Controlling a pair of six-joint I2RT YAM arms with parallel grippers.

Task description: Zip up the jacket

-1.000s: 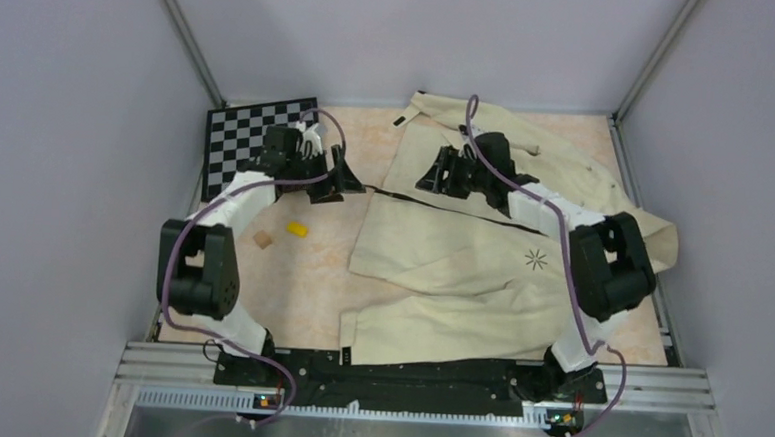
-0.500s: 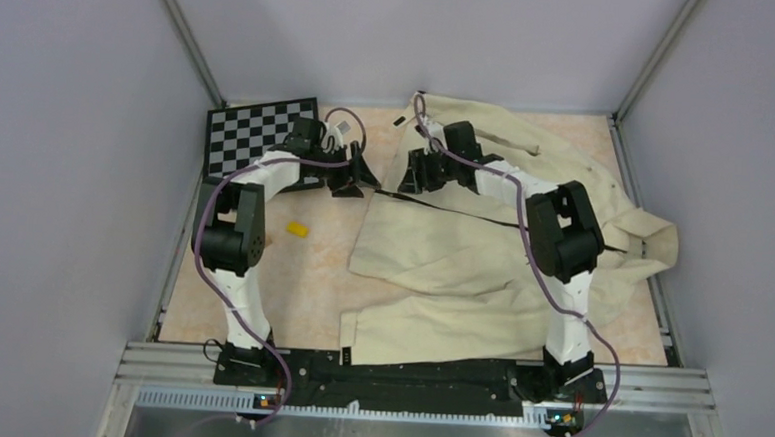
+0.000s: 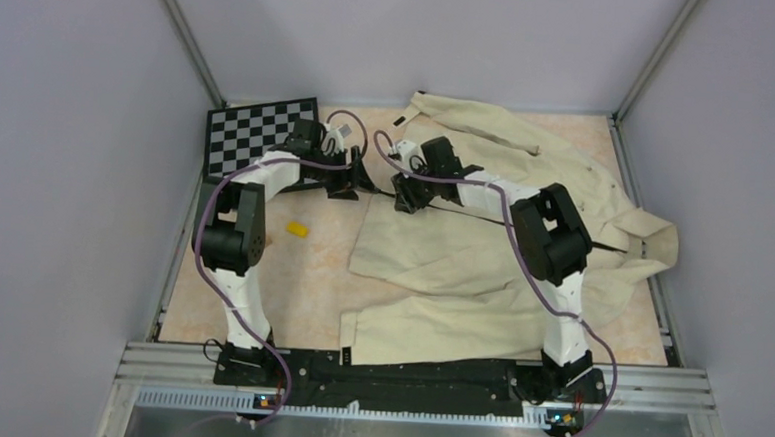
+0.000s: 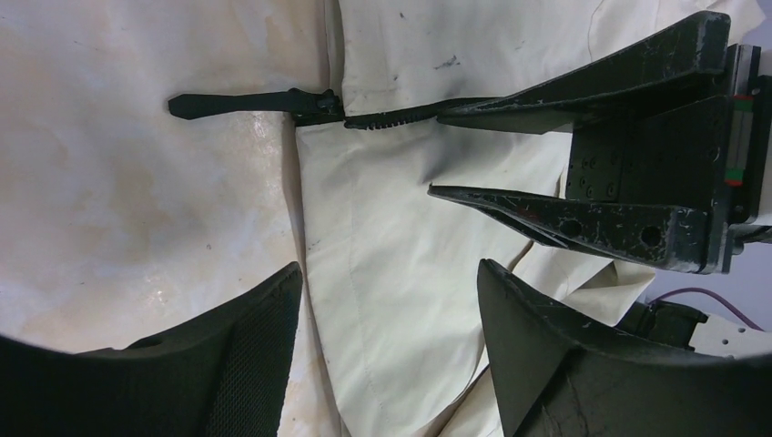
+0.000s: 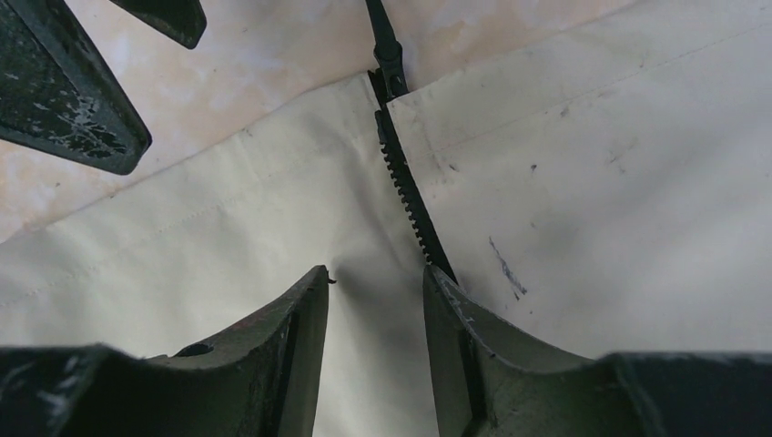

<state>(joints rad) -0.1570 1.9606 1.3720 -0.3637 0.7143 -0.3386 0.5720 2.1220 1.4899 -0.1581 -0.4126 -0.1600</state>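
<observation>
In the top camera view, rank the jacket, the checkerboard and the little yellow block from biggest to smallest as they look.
Largest to smallest in the top external view:
1. jacket, by far the largest
2. checkerboard, partly hidden by the left arm
3. yellow block, tiny

Checkerboard (image 3: 243, 136) back-left, yellow block (image 3: 297, 230) nr it.

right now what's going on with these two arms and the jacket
Two robot arms are working on a cream jacket spread flat on the table. The left claw hangs open over the hem end of the zipper, gripping nothing, and the right claw is down low there with its jaws partly closed. The zipper slider sits right at the hem, with its pull tab lying out on the table. The zipping up looks not yet started.
</observation>
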